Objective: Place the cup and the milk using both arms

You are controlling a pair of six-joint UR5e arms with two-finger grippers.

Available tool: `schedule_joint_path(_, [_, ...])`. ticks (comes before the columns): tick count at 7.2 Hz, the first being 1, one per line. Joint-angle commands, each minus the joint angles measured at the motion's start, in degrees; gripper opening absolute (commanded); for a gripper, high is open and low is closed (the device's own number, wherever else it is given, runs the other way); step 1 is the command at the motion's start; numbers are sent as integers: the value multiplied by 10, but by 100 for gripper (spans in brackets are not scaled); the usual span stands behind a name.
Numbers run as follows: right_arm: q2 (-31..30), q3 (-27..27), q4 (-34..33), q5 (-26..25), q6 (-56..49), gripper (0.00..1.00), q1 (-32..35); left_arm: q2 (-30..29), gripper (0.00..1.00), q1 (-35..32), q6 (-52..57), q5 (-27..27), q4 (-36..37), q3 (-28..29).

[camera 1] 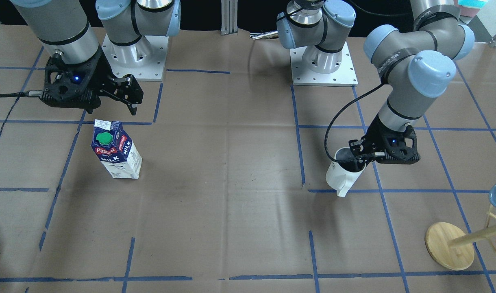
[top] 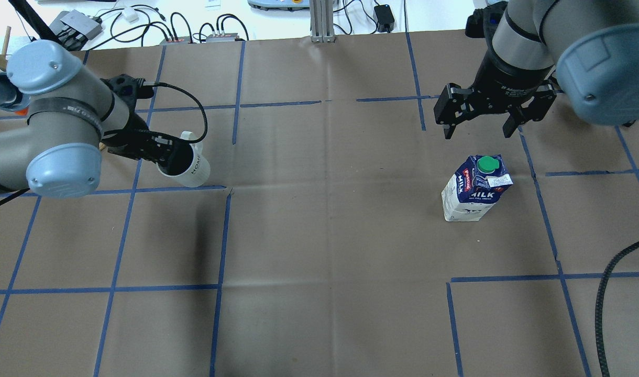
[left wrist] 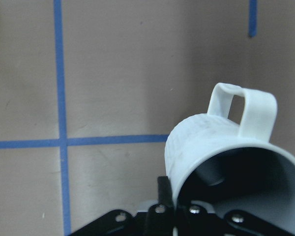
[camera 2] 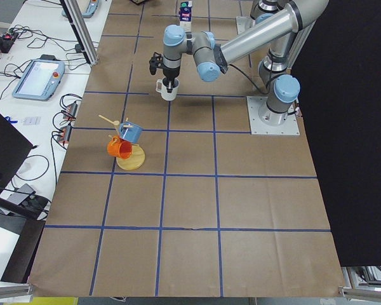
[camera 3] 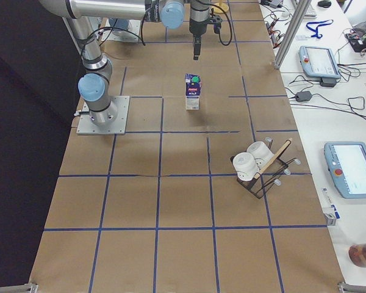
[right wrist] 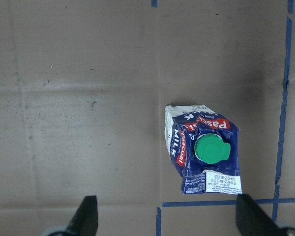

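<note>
My left gripper point(top: 162, 154) is shut on the white cup point(top: 191, 170), gripping its rim with one finger inside. The cup hangs tilted, handle pointing away from the robot, and is well above the table; it also shows in the front view point(camera 1: 343, 177) and the left wrist view point(left wrist: 221, 147). The milk point(top: 476, 188) stands upright and free on the table, green cap on top; it also shows in the front view point(camera 1: 117, 150). My right gripper point(top: 477, 131) is open and empty, raised above the table near the carton. In the right wrist view the milk point(right wrist: 201, 150) lies ahead of the spread fingers.
A wooden mug tree point(camera 1: 449, 246) with a blue and an orange mug stands near the table's far left corner. A rack with two white cups point(camera 3: 256, 165) stands towards the far right side. Blue tape lines grid the brown table cover. The arm bases point(camera 1: 323, 61) stand at the robot's edge.
</note>
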Motion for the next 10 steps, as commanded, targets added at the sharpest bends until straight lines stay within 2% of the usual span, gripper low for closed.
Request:
schedule_joint_path(1, [0, 0, 0, 0, 0, 100, 0, -79, 0, -92, -82, 4, -11, 89])
schedule_joint_path(3, [0, 0, 0, 1, 0, 100, 0, -163, 0, -144, -122, 14, -38, 193])
schedule_joint_path(5, [0, 0, 0, 1, 0, 100, 0, -223, 0, -176, -165, 13, -57, 275])
schedule_joint_path(8, [0, 0, 0, 2, 0, 100, 0, -284, 0, -204, -195, 13, -61, 336])
schedule_joint_path(10, [0, 0, 0, 3, 0, 100, 0, -292, 1, -206, -196, 14, -64, 342])
